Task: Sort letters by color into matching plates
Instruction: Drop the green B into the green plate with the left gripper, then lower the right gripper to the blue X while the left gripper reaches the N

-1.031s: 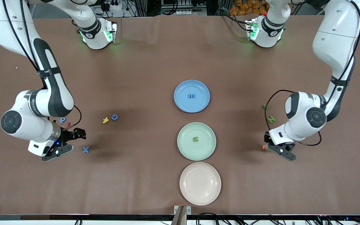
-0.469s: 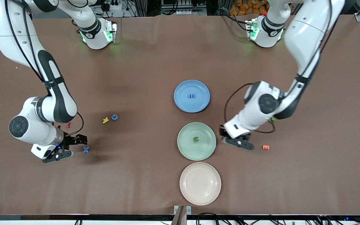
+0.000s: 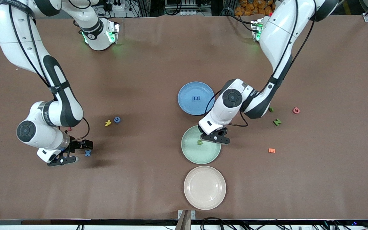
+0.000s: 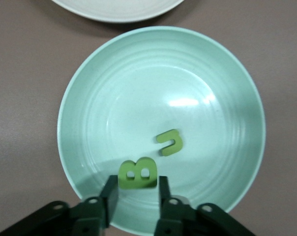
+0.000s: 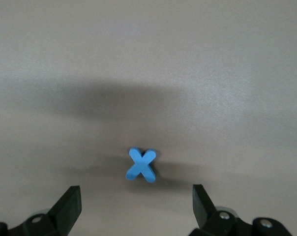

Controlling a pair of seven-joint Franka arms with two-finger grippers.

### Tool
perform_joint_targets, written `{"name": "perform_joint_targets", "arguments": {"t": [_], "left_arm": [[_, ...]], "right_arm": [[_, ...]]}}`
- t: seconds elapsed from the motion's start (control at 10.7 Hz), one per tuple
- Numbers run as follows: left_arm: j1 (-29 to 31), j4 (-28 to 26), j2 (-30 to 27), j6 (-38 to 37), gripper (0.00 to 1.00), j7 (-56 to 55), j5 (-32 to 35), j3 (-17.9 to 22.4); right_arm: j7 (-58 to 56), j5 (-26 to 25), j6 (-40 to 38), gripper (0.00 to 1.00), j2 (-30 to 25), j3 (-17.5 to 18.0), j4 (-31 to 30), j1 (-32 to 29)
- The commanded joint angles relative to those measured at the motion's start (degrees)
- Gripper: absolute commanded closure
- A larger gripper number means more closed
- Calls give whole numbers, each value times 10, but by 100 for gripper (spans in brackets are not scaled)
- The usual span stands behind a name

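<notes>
From the front, your left gripper [image 3: 215, 136] hangs over the green plate [image 3: 192, 153] near its rim. Your right gripper [image 3: 72, 152] sits by the blue X [image 3: 88, 153], toward the right arm's end of the table.

In the left wrist view, the fingers [image 4: 110, 192] are opening to let go of a green B [image 4: 137, 173]. It looks light and hard, so it may slip. A green letter [image 4: 170, 142] already lies in the plate.

In the right wrist view, the jaws stand wide and empty. Grab the X across its middle.
</notes>
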Motion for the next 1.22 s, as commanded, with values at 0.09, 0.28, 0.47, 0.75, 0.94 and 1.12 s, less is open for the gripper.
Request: {"name": "perform_joint_targets", "arguments": {"t": [0.09,0.28,0.47,0.75,0.94,1.12], "left_arm": [[-9,23,1,-7,0,-20,8,24],[23,20,-22,-30,0,-9,12,33],[65,17,-56,-102,0,76,16,34],[156,-54,-96,-140,0,216,17,28],[178,-131,-141,-138,0,218,17,28],[228,-219,-190,-69,0,217,17,23]], "right_arm": [[18,-10,14,6,22,3,16,4],[18,-15,38,13,28,3,13,2],[17,-17,50,16,31,3,11,1],[18,-24,61,16,37,3,8,-1],[17,-29,81,21,38,3,-1,-1],[17,-30,81,32,41,3,-4,1]]}}
